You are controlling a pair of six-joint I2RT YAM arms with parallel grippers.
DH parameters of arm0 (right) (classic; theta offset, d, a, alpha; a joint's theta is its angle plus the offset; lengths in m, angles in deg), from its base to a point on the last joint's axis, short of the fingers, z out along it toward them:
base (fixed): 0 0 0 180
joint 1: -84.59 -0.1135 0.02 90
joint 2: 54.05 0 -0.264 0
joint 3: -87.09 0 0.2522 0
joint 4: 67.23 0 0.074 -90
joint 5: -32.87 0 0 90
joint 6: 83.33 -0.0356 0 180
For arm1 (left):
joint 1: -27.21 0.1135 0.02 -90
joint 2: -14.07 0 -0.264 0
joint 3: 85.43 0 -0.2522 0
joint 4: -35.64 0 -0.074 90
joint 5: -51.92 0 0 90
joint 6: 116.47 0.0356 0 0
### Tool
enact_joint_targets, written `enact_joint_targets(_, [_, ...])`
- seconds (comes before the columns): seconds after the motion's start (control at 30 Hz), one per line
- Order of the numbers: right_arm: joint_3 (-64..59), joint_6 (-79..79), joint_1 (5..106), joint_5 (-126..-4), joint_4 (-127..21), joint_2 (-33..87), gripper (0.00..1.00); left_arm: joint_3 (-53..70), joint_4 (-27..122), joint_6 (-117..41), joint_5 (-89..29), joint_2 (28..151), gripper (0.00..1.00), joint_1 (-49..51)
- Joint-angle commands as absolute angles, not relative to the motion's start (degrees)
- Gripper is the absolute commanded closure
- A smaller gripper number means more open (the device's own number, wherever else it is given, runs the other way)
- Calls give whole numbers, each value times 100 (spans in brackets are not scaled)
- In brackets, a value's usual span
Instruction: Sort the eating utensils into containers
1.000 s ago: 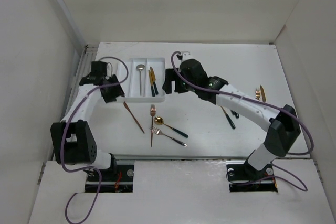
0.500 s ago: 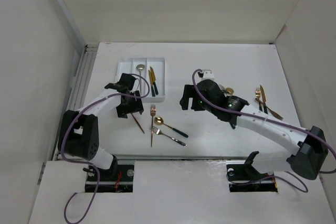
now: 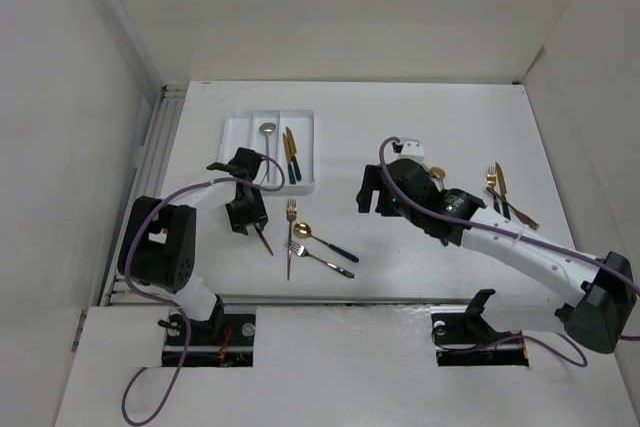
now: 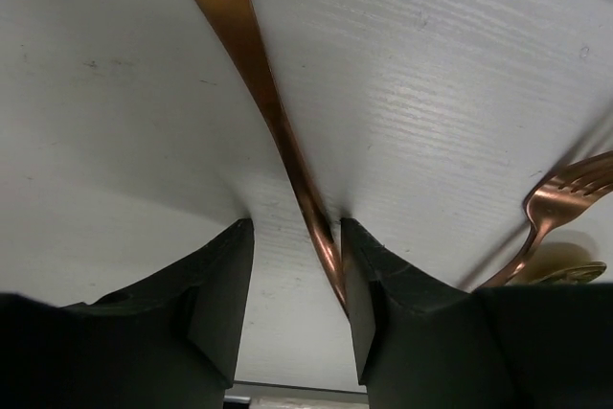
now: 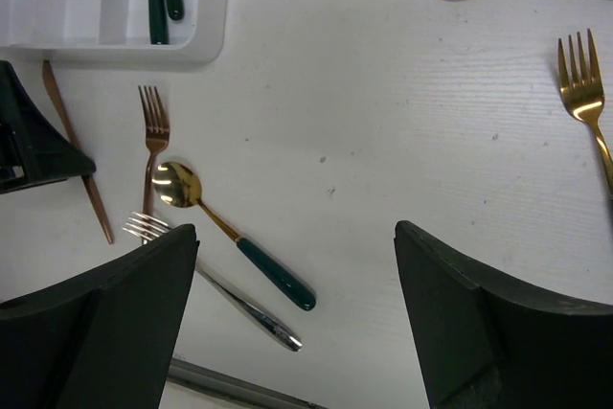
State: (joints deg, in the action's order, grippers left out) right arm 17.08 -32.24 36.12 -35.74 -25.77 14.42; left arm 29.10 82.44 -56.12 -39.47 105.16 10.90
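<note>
Top view: the left gripper (image 3: 247, 215) is placed over the copper utensil (image 3: 265, 239), left of centre and just below the tray (image 3: 232, 132); the right gripper (image 3: 372, 190) is held well apart, right of centre. Left wrist view: the utensil's long axis is seen running top to bottom between parted fingers (image 4: 220, 275), nearer the right-hand one. Right wrist view: the fingers are spread wide and empty, with a green-handled spoon (image 5: 230, 232) catalogued at lower left.

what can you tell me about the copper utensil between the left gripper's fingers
The copper utensil is a slim piece of reddish metal, no green handle, broad and flat at one end and tapering to a thin tip. It lies flat on the white table by the tray's near edge. The open left gripper straddles its thin part, one finger on each side; contact cannot be told.
</note>
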Motion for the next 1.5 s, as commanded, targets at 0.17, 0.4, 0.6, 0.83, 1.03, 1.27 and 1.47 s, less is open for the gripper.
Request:
enact_joint_targets(0.17, [1549, -3244, 3563, -3085, -2183, 1354, 10, 3193, 7973, -5653, -3703, 10863, 76, 999])
enact_joint_targets(0.4, [1769, -3515, 3563, -3032, -2017, 906, 10, 3650, 7717, -5714, -3632, 10802, 100, 999])
enact_joint_targets(0.6, [2033, -3683, 3563, -3032, -1910, 528, 10, 3572, 8085, -5776, -3580, 10276, 100, 999])
enact_joint_targets(0.83, [2033, -3683, 3563, -2971, -1806, 334, 10, 2966, 9061, -5582, -3123, 9669, 100, 762])
enact_joint_targets(1.03, [1980, -3683, 3563, -3085, -1858, 220, 10, 2544, 9439, -5459, -2956, 9151, 100, 402])
enact_joint_targets(1.27, [1857, -3570, 3563, -3085, -2042, 290, 10, 1666, 9326, -5135, -2956, 9027, 100, 93])
enact_joint_targets(1.47, [1497, -3279, 3563, -3085, -2305, 922, 10, 893, 8765, -4959, -3103, 9561, 100, 41])
